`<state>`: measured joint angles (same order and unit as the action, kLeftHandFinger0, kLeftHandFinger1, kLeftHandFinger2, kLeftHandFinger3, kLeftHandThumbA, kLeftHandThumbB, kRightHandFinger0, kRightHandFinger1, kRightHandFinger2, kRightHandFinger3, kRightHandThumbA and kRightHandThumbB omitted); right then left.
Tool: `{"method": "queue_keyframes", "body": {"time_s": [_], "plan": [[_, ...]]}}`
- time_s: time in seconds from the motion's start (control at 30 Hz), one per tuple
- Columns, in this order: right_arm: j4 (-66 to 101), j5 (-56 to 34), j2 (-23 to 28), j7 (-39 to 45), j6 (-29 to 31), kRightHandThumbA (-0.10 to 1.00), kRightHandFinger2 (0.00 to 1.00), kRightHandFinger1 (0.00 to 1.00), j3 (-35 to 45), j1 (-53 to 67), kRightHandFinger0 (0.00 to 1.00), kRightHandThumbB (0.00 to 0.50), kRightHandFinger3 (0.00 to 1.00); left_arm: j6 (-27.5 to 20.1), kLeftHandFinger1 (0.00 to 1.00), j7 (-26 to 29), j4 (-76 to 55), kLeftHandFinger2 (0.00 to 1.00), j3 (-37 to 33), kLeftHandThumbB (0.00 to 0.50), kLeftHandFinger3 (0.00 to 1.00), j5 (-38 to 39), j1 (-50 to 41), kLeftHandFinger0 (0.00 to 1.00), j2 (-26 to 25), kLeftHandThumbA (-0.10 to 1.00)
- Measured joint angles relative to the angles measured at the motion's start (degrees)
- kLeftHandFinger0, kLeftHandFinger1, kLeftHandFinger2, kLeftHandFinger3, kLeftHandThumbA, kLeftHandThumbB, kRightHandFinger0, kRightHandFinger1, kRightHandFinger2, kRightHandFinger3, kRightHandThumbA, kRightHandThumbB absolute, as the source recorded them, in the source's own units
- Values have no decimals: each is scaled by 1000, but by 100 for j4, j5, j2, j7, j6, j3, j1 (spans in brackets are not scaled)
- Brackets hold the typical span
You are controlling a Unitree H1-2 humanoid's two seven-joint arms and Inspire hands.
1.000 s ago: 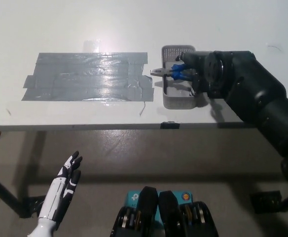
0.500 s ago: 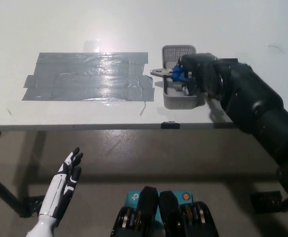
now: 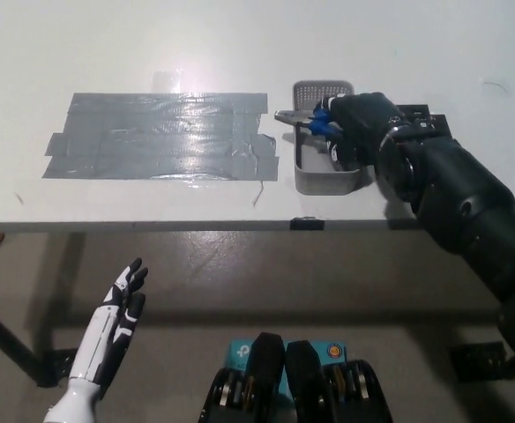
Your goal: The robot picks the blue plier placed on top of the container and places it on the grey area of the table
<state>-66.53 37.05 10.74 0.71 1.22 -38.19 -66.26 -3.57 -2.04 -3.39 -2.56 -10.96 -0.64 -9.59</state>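
Right robot hand [image 3: 356, 123] is reaching over the grey container [image 3: 325, 167] on the white table [image 3: 240, 44], fingers closing around the blue handles of the plier [image 3: 306, 122]. Plier is lying across the container's top, its metal jaws poking past the left rim toward the grey area [image 3: 160, 137]. Left robot hand [image 3: 116, 322] is in front of the table's near edge, fingers spread, holding nothing.

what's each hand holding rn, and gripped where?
Right hand is closed on the blue plier by its blue handles, metal nose sticking out left over the container. Left hand holds nothing, open in front of the table edge.
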Motion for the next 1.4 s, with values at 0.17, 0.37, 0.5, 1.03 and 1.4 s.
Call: {"method": "queue_keyframes", "body": {"time_s": [0.17,0.37,0.5,1.03,1.4], "plan": [[-4,22,52,-355,213,-82,694,427,112,-3,75,112,579,0,1000,-2,0,1000,-1,116,1000,0,43,1000,-28,1000],[40,52,54,-544,294,-100,728,421,285,-118,37,115,344,-2,1000,-3,1,1000,-3,118,1000,2,43,1000,-35,1000],[118,71,83,-566,295,-94,745,467,412,-224,61,160,358,-3,1000,-2,2,1000,-9,114,1000,2,44,1000,-35,1000],[92,136,-302,-797,413,-100,774,472,626,-584,61,158,640,-6,1000,-36,1,1000,-10,100,1000,29,55,1000,-35,1000],[-532,93,-1300,-961,402,-100,726,424,753,-846,96,160,738,-3,1000,-38,-2,1000,-11,103,1000,26,59,1000,-35,1000]]}}
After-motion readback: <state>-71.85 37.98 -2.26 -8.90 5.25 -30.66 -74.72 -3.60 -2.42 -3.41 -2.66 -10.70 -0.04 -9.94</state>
